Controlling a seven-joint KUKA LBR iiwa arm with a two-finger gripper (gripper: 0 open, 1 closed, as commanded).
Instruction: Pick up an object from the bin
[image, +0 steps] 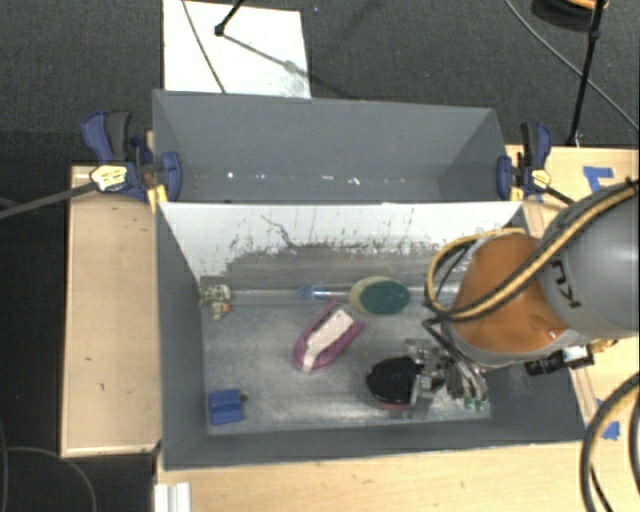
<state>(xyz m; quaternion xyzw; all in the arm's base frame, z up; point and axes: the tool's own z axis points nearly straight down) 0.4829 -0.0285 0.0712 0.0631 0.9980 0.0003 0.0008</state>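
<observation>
My gripper (438, 378) is low in the front right part of the bin, under the arm's orange cover. Right at its left tip lies a black rounded object (388, 380) on the bin floor, touching or nearly touching it. Whether that object sits inside the gripper is hidden. A purple and white oblong object (326, 338) lies tilted a little further left, near the middle of the bin.
A round green-headed brush (381, 296) with a clear handle lies along the back wall. A small blue block (226, 406) sits in the front left corner. A small pale metallic piece (215, 297) is at the back left. The arm covers the right side.
</observation>
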